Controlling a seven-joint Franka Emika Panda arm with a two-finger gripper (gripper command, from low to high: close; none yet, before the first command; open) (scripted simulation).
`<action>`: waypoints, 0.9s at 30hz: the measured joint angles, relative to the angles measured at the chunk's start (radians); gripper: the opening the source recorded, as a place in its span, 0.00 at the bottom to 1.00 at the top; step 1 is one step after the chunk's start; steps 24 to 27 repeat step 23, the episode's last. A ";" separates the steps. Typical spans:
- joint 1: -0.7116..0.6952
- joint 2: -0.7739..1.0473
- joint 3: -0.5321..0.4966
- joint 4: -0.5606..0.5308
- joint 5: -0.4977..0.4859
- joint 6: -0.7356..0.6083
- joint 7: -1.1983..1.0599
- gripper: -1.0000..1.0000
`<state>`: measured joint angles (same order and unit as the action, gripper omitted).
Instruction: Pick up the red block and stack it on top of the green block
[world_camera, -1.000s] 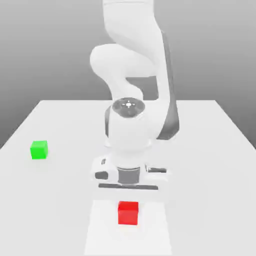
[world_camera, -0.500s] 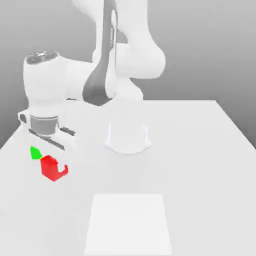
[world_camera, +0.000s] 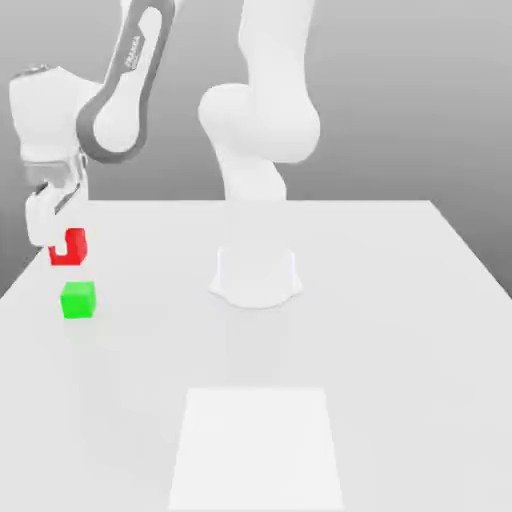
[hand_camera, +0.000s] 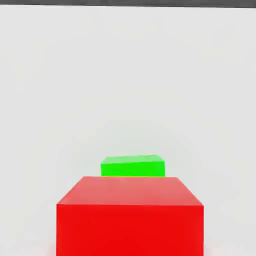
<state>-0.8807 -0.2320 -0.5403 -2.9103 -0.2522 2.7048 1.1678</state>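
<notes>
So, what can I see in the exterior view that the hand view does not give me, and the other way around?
Exterior view: the white arm and its base, the gripper carrying the red block in the air above the green block, and a lighter square patch on the table. Hand view: a close look down at the red block's top face, with the green block partly hidden behind it. Both show the two blocks and the white table surface.
</notes>
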 joint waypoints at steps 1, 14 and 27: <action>0.006 0.009 -0.004 0.000 0.009 0.010 -0.006 0.00; 0.087 0.148 -0.045 0.002 0.167 0.139 -0.112 0.00; 0.127 0.255 -0.034 0.003 0.341 0.223 -0.236 0.00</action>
